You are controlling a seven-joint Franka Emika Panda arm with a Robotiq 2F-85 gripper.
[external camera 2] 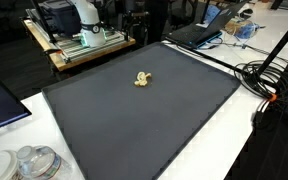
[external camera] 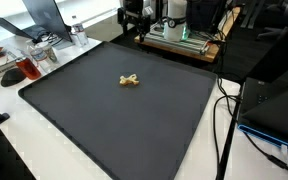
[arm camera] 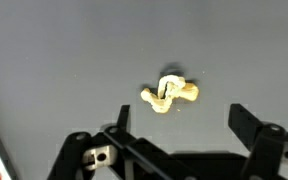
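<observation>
A small pale yellow twisted object [arm camera: 170, 94] lies on the dark grey mat [arm camera: 64, 60]. In both exterior views it sits alone near the mat's middle [external camera: 130, 81] [external camera 2: 142, 79]. In the wrist view my gripper [arm camera: 182, 120] hangs above the mat, open wide with nothing between its black fingers [arm camera: 242, 120]. The yellow object lies just beyond the fingertips, slightly towards the left finger, and nothing touches it. Both exterior views show the gripper.
The mat [external camera: 134, 120] covers most of a white table. A red can, a cup and a bottle [external camera: 77, 35] stand off one corner, plastic containers [external camera 2: 34, 163] off another. Cables [external camera 2: 264, 80] run along one side. A wooden stand with equipment [external camera: 184, 40] sits behind the mat.
</observation>
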